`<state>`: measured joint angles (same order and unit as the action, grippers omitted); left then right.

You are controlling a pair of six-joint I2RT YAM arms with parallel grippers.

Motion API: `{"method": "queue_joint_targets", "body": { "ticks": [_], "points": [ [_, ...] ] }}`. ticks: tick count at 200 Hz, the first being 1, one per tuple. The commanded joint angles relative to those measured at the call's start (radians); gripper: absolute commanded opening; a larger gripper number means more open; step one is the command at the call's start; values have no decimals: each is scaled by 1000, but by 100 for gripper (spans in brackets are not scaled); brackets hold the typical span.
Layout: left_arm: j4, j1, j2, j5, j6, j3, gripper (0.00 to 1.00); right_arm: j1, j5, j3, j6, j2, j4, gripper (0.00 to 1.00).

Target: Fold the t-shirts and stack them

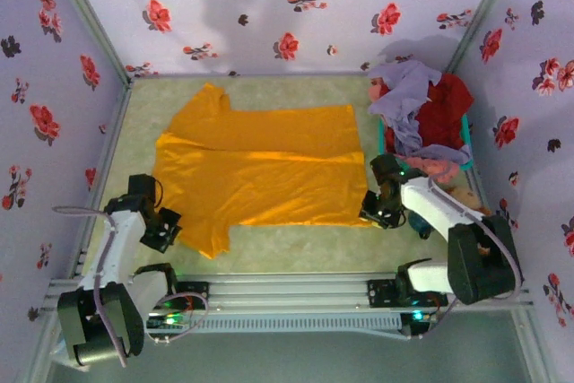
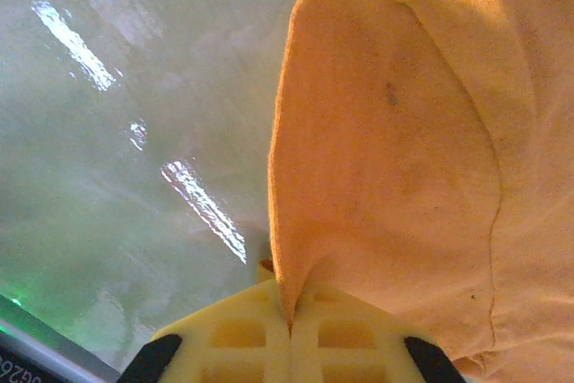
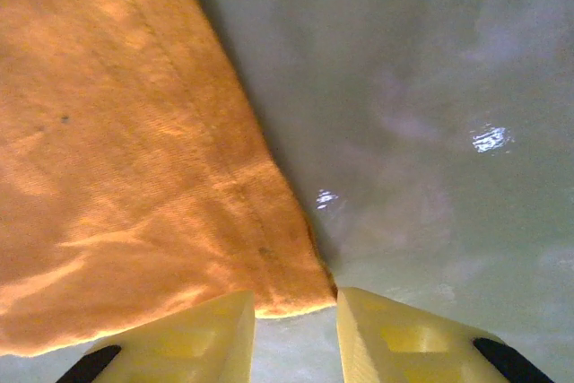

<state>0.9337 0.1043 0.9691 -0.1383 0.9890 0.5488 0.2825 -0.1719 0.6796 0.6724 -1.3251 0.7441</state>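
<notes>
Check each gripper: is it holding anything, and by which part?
The left gripper pinches the orange-yellow t-shirt by its near sleeve's edge. The right gripper holds nothing; jaws apart beside the hem corner.

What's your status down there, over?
Left hand shut on orange shirt edge. Right hand open at its corner. Other shirts heaped on basket, far right.
</notes>
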Motion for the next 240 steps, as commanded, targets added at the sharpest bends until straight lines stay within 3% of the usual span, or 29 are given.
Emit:
{"method": "queue_joint_targets", "body": {
  "ticks": [1, 60, 105, 129, 180, 240],
  "points": [
    [0, -5, 8, 23, -6, 13, 0, 6, -5, -13, -21, -33, -14, 30],
    [-57, -8, 31, 27, 7, -6, 0, 12, 16, -26, -54, -90, -47, 21],
    [2, -11, 51, 45, -63, 31, 0, 23, 6, -16, -82, -81, -3, 0],
    [149, -12, 4, 102, -50, 71, 0, 44, -1, -27, -57, -31, 54, 0],
    [216, -17, -208, 149, 195, -12, 0, 119, 43, 20, 22, -69, 164, 0],
    [317, -32, -337, 155, 176, 6, 0, 170, 13, 33, 90, -19, 208, 0]
  ]
}}
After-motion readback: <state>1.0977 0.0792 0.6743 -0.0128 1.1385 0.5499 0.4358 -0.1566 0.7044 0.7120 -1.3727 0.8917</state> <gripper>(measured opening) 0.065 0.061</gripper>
